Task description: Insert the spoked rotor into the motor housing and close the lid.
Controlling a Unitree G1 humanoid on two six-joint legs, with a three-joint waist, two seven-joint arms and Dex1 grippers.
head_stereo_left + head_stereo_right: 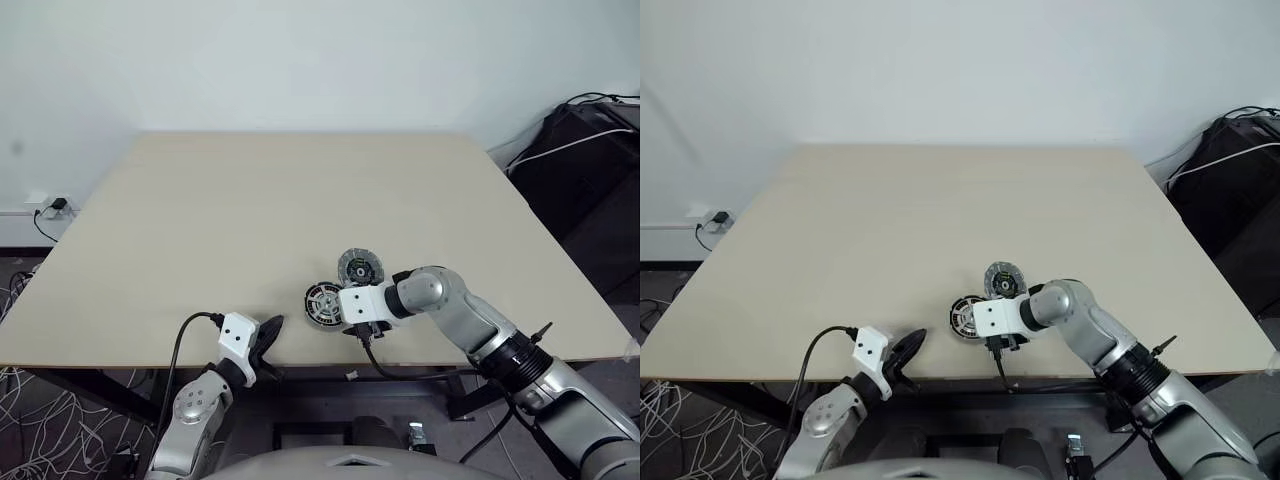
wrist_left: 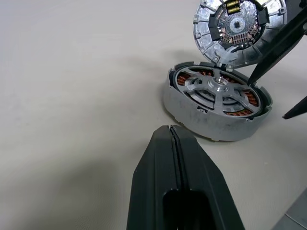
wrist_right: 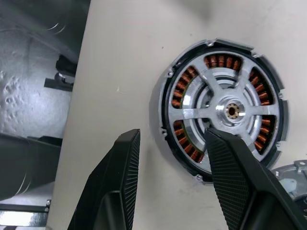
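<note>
The spoked rotor [image 3: 225, 109] sits inside the motor housing [image 2: 201, 112], and copper windings show between its silver spokes. This assembly [image 1: 323, 303] lies on the table near the front edge. The lid [image 1: 359, 267] is a silver-grey disc with a dark centre, and it rests just behind the housing, right against it. My right gripper [image 3: 172, 139] is open and comes at the housing from the right. One finger [image 3: 230, 163] is over the rotor's face and the other is beside the housing wall. My left gripper [image 1: 268, 337] is shut and empty, and sits left of the housing at the table's front edge.
The beige table [image 1: 250, 220] has open surface to the left and behind the parts. The front edge runs just below both grippers. Dark equipment with cables [image 1: 590, 140] stands on the floor at the right. A wall socket [image 1: 50, 207] is at the far left.
</note>
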